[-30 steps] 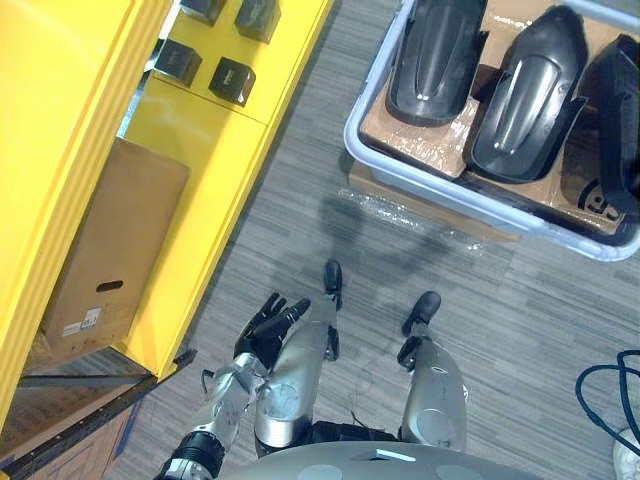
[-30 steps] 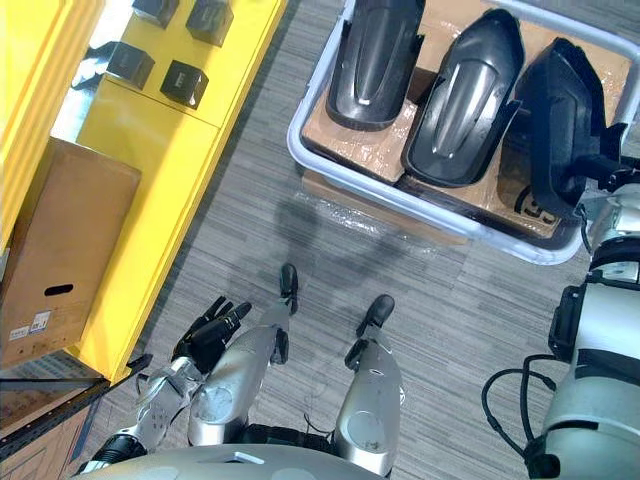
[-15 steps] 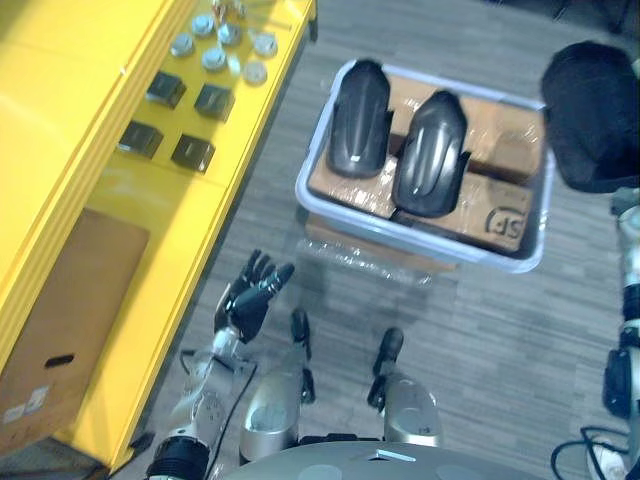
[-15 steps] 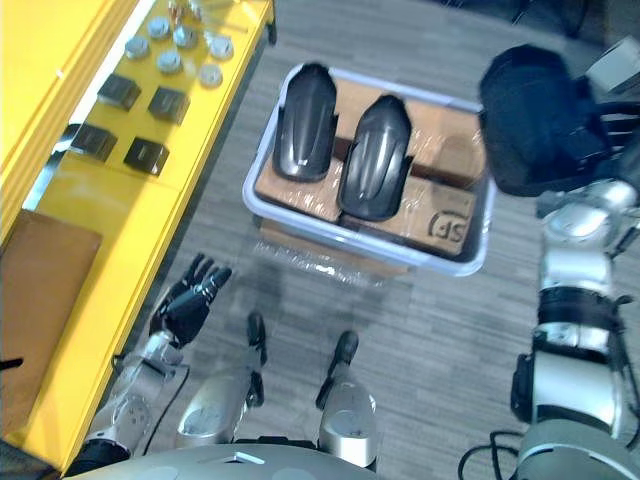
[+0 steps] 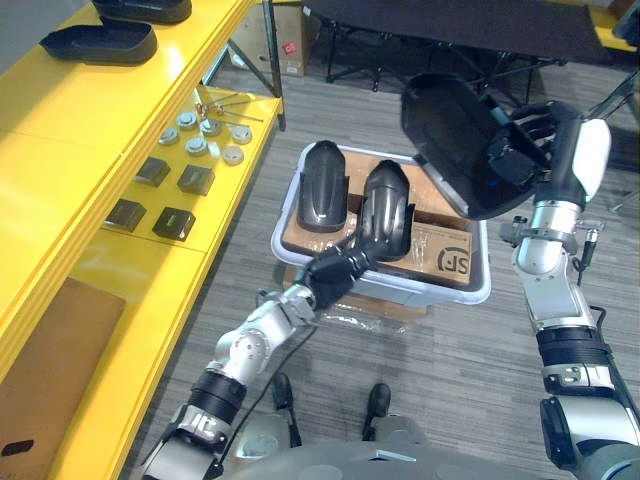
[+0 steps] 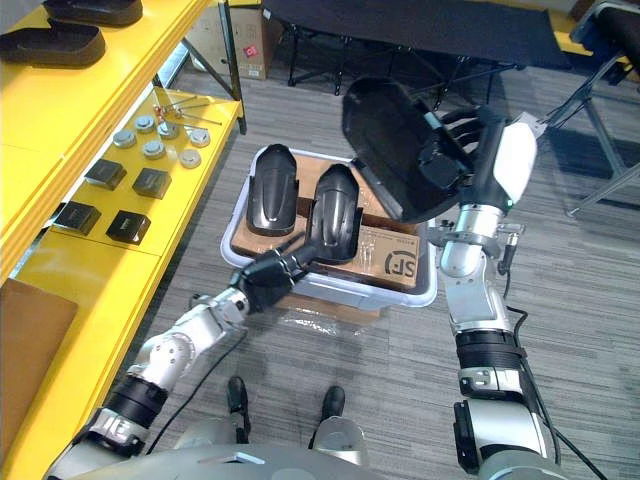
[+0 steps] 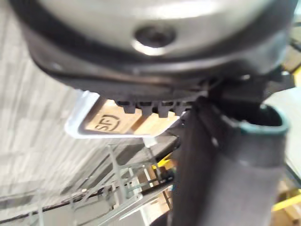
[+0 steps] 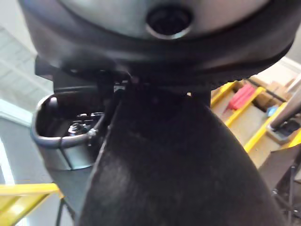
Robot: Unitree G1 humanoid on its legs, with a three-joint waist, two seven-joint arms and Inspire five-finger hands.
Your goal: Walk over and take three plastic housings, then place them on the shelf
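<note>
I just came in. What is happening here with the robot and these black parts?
The robot stands at a grey bin. Its right hand holds one black housing lifted above the bin, fingers curled round its rim. Its left hand is open in the air above the bin; two housings lie side by side in it. Two more housings lie on the yellow shelf.

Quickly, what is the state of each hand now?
Left hand: open and empty, in the air above the bin.
Right hand: closed on the raised housing.
</note>
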